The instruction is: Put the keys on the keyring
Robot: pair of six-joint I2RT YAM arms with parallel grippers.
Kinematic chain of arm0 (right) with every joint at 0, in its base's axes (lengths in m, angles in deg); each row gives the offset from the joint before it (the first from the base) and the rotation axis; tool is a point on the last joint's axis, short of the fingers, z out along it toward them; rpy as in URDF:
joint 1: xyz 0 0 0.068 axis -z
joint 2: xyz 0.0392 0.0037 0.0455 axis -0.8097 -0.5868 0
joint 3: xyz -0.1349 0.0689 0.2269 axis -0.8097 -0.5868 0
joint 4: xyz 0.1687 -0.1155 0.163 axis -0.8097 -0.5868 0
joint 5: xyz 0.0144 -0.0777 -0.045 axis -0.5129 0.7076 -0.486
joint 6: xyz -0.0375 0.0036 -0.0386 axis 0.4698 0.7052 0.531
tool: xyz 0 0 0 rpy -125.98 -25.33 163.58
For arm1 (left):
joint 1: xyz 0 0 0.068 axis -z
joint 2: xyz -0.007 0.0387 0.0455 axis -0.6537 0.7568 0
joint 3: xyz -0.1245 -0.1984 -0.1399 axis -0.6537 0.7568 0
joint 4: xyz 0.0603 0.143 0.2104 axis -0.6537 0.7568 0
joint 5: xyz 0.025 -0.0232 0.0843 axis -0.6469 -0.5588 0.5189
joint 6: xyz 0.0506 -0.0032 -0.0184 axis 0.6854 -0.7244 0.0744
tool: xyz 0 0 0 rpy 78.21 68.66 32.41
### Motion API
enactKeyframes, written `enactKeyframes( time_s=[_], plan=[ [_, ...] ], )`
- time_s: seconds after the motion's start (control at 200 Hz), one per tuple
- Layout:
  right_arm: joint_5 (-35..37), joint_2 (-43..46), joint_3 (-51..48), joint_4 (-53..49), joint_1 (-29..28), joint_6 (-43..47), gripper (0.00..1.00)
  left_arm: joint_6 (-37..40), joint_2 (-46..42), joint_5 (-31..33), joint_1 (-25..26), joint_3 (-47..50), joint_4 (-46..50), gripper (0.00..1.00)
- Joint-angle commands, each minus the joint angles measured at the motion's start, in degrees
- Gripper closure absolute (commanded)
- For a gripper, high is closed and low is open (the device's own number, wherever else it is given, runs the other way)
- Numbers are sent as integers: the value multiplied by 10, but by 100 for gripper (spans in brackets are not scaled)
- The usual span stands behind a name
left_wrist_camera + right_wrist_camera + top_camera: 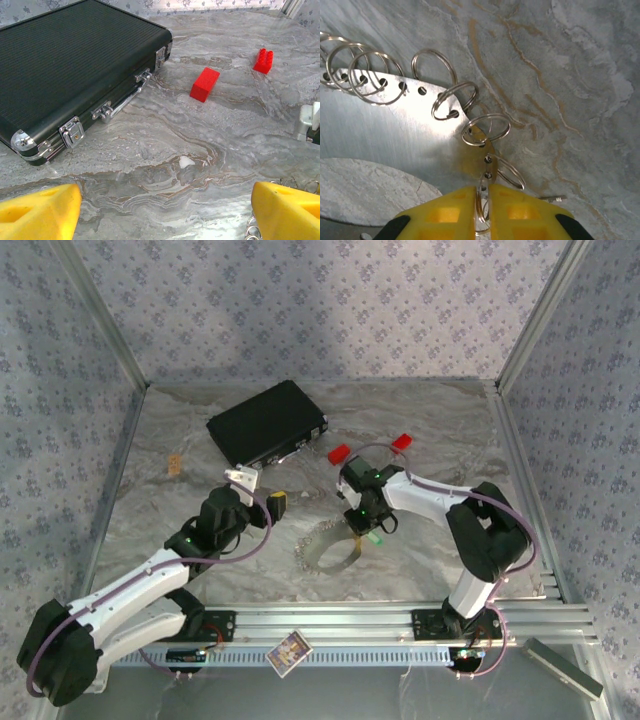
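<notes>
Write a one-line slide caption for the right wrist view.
Right gripper shut on one split ring at the edge of a flat metal plate lined with others, on a marbled table.

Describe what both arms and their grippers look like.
The left arm and right arm have white links between bulky black joints, each trailed by a purple cable. Small green lights glow on them. The left gripper and right gripper have blocky yellow fingers, hollowed, on black bases.

a robot lab cell: patterned fabric walls (300,300), aluminium rail frame (380,618), marble-look tabletop (440,420).
</notes>
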Motion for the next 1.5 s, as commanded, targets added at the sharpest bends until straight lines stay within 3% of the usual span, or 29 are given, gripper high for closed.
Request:
enactKeyframes(
  time_s=[0.0,0.195,0.665,0.944,1.014,1.214,1.494],
  plan=[
    [15,-10,20,-15,-5,11,89,6,-8,2,-3,-16,-8,13],
    [28,-5,26,-25,-7,16,100,7,-8,4,-3,-16,-8,13],
    [-4,131,15,15,-44,68,100,38,-32,-11,-3,-19,0,16],
    [-110,221,-28,110,-57,154,100,124,-55,-123,-3,-29,17,32],
    [-133,235,-36,125,-65,190,100,153,-52,-175,-2,-32,18,41],
    [-145,245,-39,135,-92,273,100,226,-39,-256,7,-38,35,49],
    [-168,241,-26,140,-104,300,100,279,-19,-389,12,-37,39,52]
  ],
)
